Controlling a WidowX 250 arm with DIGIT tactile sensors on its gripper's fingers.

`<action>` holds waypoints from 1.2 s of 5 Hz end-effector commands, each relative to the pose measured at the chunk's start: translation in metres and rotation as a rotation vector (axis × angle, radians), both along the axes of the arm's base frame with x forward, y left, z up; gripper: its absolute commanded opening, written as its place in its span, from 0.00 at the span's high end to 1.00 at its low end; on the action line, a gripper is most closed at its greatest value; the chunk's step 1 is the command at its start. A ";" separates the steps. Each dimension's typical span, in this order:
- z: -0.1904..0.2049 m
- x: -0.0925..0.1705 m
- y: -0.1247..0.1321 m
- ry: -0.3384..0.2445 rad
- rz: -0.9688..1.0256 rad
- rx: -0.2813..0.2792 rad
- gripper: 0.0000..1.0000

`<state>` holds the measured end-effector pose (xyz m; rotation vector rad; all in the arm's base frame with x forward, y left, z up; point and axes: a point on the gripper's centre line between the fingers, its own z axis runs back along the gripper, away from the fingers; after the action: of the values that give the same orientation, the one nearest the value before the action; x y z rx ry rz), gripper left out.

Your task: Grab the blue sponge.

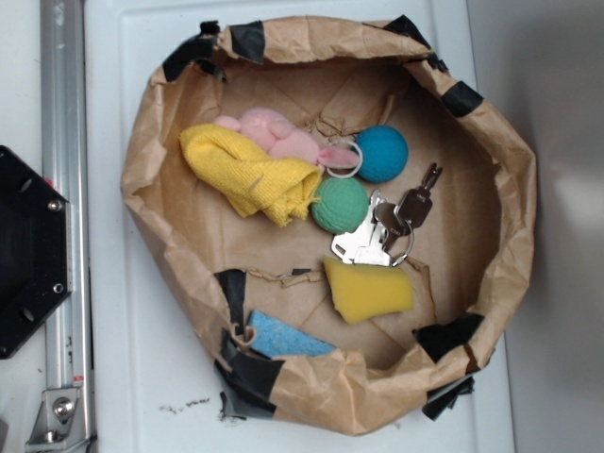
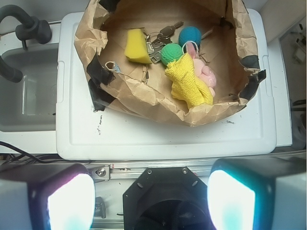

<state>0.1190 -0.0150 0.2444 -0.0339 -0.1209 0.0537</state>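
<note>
Jaws spread, well apart from blue sponge (image 1: 283, 336).

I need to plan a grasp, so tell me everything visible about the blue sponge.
The blue sponge is light sky-blue with a coarse, porous surface. It lies flat on the floor of the brown paper bag, at its lower edge, tucked against the crumpled wall beside black tape. The wall hides part of it. The wrist view shows only a small bit of it. Nothing else touches it.
</note>
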 end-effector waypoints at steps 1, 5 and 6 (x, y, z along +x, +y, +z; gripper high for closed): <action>0.000 0.000 0.000 0.000 0.000 0.000 0.00; -0.125 0.144 0.038 0.057 0.061 0.015 0.00; -0.149 0.136 0.023 0.197 -0.003 -0.089 0.00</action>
<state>0.2494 0.0041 0.0844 -0.1185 0.1307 0.0379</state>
